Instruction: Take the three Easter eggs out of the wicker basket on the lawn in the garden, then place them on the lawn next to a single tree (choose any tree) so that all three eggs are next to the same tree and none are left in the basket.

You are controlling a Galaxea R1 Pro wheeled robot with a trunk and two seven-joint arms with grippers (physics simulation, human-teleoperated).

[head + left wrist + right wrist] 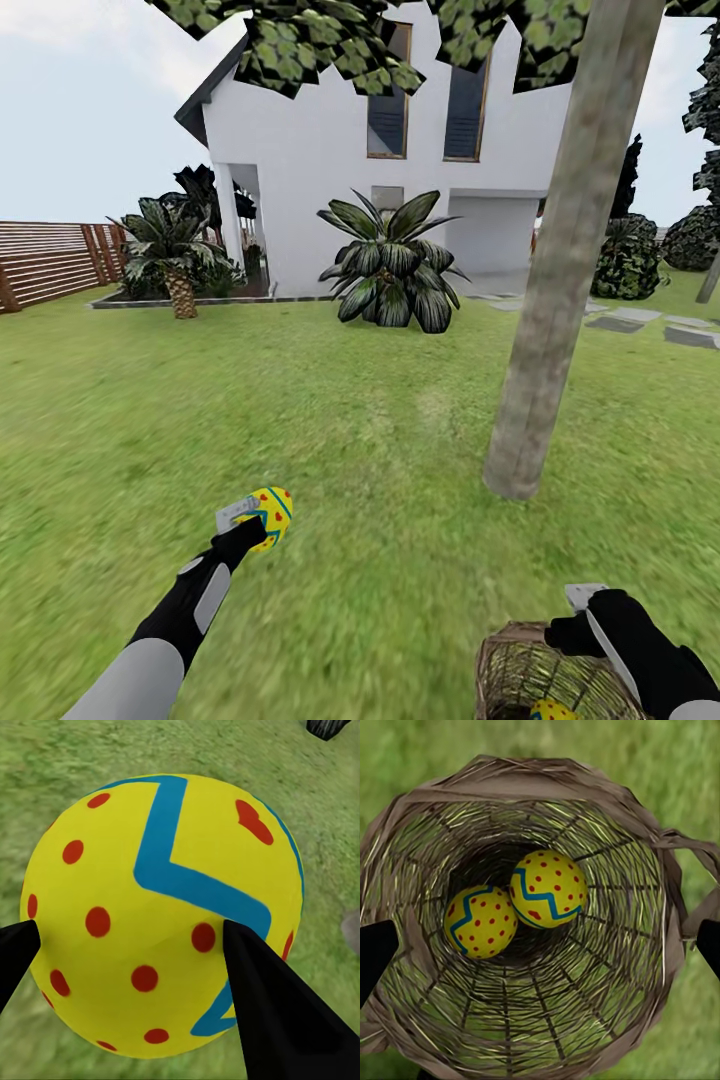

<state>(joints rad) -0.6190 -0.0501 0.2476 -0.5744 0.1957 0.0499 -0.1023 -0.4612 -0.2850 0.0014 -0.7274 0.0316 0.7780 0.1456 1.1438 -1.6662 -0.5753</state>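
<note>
My left gripper [252, 520] is shut on one yellow Easter egg [270, 514] with a blue zigzag and red dots, held above the lawn [360, 440] to the left of the tree trunk [560, 270]. Up close, the black fingers [277, 1012] press both sides of that egg [157, 907]. The wicker basket [520, 670] is held above the grass at the lower right, close to me, with an egg [553, 712] showing inside. My right gripper [580, 615] holds the basket. Two eggs [480, 921] [549, 889] lie on the basket's bottom.
A white house [330, 150] stands beyond the lawn, with spiky palms [392, 262] [175, 250] before it. A wooden fence [50, 262] runs along the left. Stepping stones [650, 325] and dark shrubs [630, 260] lie at the right. Grass stretches wide between me and the house.
</note>
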